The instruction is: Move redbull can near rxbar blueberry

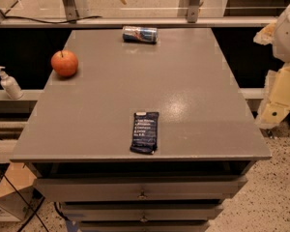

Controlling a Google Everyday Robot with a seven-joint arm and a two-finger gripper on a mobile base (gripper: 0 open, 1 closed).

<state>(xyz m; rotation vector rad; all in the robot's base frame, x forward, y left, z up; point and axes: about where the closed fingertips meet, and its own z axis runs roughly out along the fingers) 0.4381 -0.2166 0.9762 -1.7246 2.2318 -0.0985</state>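
1. The gripper shows as pale cream-coloured parts at the right edge of the view. It hangs off the table's right side, beyond the corner and clear of the tabletop. It touches nothing on the table and holds nothing that can be seen. Whether it is spread or pressed together cannot be told from here.
2. The grey table fills the middle of the view, with drawers stacked under its front edge.
3. The rxbar blueberry lies flat near the front edge of the table, about midway across. Its long side runs front to back, and its small white patch is at the far end.
4. The redbull can lies on its side at the far edge of the table, its length running across the view. It is well apart from the rxbar blueberry, with most of the tabletop's depth between them.
5. A red-orange apple stands near the far-left corner of the table, apart from the can and the bar.
6. A white pump bottle stands on a ledge off the table's left side.
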